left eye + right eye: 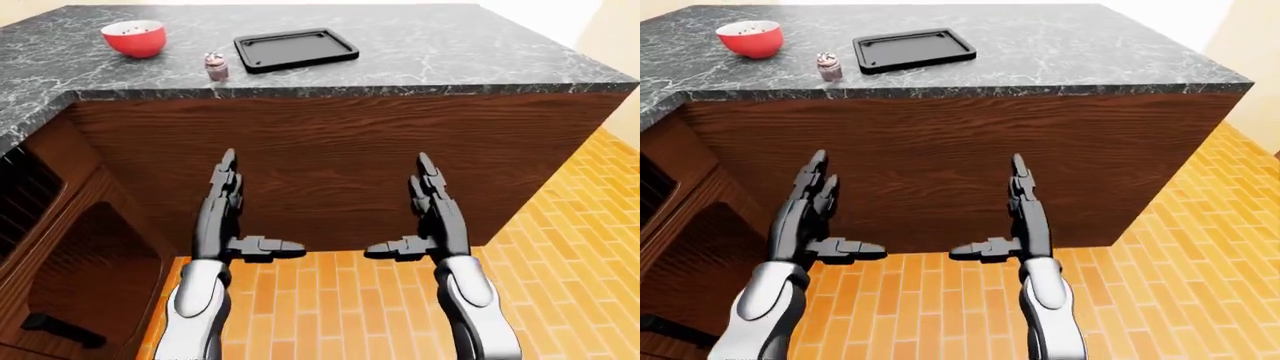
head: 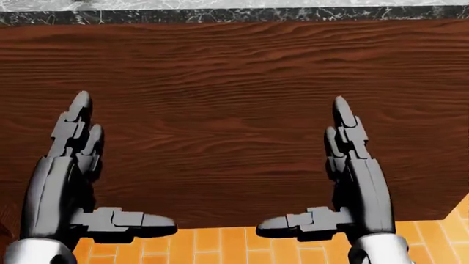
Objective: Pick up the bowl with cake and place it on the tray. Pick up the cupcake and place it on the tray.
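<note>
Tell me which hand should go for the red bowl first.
Left, probably. The red bowl sits at the counter's far left, on the left hand side; the right hand is farther. Both are open and below the countertop.
</note>
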{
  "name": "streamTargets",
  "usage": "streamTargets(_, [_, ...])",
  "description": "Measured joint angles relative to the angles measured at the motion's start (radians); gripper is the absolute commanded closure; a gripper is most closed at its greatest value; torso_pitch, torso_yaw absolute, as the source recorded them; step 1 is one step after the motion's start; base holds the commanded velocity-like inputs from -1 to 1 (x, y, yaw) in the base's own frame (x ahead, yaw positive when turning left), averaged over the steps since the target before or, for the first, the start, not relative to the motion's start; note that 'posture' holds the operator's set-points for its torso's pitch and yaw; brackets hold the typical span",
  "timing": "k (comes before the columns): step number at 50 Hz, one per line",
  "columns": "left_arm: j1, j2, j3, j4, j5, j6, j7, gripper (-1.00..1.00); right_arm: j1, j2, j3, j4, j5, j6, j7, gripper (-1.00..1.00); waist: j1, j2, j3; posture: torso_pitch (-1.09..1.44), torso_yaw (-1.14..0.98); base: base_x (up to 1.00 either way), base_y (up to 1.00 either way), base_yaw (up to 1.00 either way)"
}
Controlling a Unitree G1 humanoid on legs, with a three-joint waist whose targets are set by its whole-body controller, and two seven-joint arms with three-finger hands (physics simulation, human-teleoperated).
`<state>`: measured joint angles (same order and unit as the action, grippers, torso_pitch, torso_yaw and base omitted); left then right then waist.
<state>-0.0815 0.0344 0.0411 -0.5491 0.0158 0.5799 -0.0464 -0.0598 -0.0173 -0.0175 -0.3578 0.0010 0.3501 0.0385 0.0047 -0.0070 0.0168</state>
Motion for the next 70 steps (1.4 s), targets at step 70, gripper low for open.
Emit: streamTargets(70, [-0.426, 0.118, 0.071, -0.350, -0.052, 0.610, 0.018, -1.00, -0.249, -0.083, -0.115, -0.518, 0.320, 0.467, -0.153, -1.00, -0.018, 0.045, 0.043, 0.00, 0.00, 0.13, 0.20, 0.13])
